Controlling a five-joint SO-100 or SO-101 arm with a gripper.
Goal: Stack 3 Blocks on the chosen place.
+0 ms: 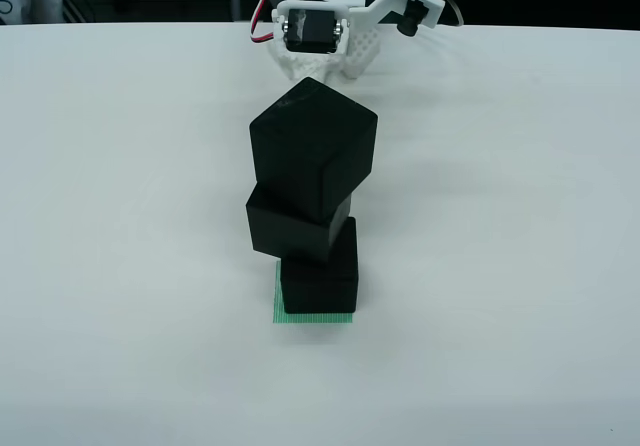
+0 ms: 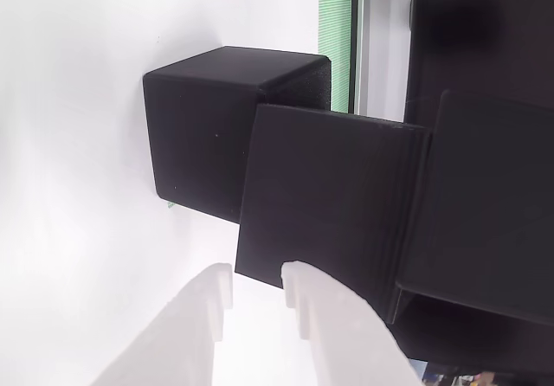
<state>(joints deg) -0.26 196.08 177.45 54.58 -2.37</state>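
The front view: blocks [image 1: 312, 206] stacked before the pincer [image 1: 345, 41].

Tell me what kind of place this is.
Probably a hobby robotics workbench: a plain white table, a white 3D-printed arm with exposed wiring, and black cubes stacked on a green patch.

Your gripper-mounted view lies sideways: the white table [image 2: 69, 100] fills the left, and the stack runs rightward from it. The bottom cube [image 2: 195, 139] sits against the table, a sliver of green patch [image 2: 336, 31] showing beyond it. The middle cube [image 2: 325, 196] overlaps it, offset and twisted, and the top cube [image 2: 493, 204] fills the right side. The gripper [image 2: 258, 284] has its two white fingertips [image 2: 212, 295] slightly apart, gripping nothing, just before the middle cube.
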